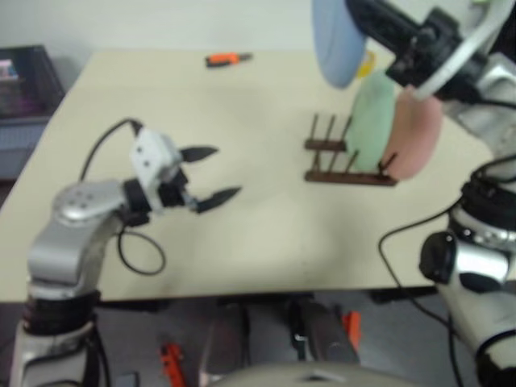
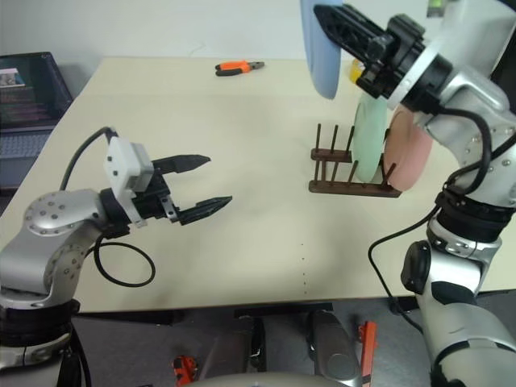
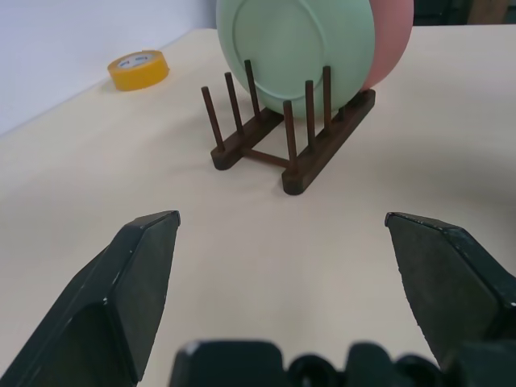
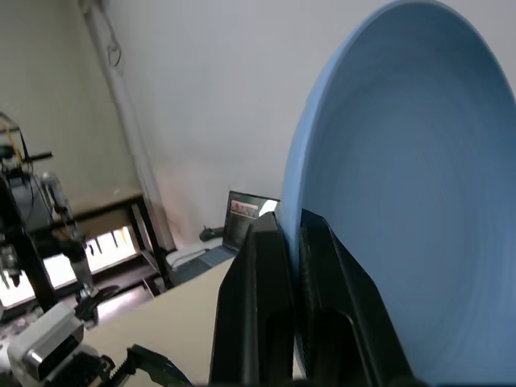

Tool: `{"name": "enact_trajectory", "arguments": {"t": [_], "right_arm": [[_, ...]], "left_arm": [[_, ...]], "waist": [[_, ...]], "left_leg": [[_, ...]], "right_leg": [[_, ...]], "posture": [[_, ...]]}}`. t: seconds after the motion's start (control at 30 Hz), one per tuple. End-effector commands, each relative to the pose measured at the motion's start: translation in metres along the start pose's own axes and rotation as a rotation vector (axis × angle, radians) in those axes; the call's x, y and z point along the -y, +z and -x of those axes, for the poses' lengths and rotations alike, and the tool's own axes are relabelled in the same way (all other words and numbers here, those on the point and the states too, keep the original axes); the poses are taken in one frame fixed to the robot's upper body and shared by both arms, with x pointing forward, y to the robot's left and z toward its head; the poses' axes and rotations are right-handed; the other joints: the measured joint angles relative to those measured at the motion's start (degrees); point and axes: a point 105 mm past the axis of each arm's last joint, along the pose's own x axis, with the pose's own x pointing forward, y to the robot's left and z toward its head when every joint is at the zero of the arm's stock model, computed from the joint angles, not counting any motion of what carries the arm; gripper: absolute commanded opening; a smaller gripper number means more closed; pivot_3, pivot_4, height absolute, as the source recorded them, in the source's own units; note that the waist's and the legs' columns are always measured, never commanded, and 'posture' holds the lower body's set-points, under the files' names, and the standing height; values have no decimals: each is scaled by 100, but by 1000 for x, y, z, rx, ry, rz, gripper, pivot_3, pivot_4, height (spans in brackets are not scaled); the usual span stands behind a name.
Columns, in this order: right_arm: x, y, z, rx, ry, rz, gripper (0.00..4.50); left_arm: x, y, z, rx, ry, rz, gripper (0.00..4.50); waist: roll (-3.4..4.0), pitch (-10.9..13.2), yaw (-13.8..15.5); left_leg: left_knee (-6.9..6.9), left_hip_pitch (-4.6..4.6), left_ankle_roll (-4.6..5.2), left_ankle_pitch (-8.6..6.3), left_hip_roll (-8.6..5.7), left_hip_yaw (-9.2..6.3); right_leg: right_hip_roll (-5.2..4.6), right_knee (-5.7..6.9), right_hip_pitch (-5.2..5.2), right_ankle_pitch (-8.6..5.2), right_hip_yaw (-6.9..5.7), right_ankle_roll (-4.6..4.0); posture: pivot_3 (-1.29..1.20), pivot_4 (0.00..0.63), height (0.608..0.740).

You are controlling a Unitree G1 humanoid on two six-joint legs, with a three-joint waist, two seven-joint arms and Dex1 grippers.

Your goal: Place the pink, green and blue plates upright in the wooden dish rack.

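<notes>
Two plates, green plate [image 2: 369,137] and pink plate [image 2: 407,151], are standing in the wooden dish rack [image 2: 351,171]. Right gripper [image 2: 332,24] is pinching the blue plate [image 2: 321,48] by its rim above the rack, likely readying the free pegs' slot; left gripper [image 2: 203,184] is hovering spread, well apart.

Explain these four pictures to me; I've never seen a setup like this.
It is a two-armed humanoid robot. Two pictures look down from its head; the other two come from cameras on its wrists. On the beige table stands a wooden dish rack, already holding a green plate and a pink plate upright. The right tool is shut on a blue plate, raised above the rack. The left tool hangs open, holding nothing. Orange pliers and a yellow tape roll also lie on the table.
</notes>
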Motion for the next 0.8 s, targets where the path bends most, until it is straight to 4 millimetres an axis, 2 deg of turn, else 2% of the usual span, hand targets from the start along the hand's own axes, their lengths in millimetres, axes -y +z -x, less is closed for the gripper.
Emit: {"name": "enact_trajectory", "arguments": {"t": [0.03,0.27,0.8], "right_arm": [[5,-2,8,19,-53,-25,32],[17,-38,15,11,-144,-151,32],[26,-55,16,-28,-203,-194,32]], "left_arm": [[4,7,1,-2,-7,-37,4500],[7,5,-2,-11,-25,-19,4500],[9,3,-3,-28,-33,-18,4500]], "waist": [[0,0,-15],[1,0,-39],[1,0,-41]], "left_leg": [[-1,1,0,0,0,3],[-5,2,0,0,4,3],[-6,2,0,0,4,4]], "right_leg": [[0,1,-1,0,3,0],[9,2,-4,0,7,0],[29,-1,-6,0,10,0]], "posture": [[0,150,740],[0,150,740],[0,150,740]]}}
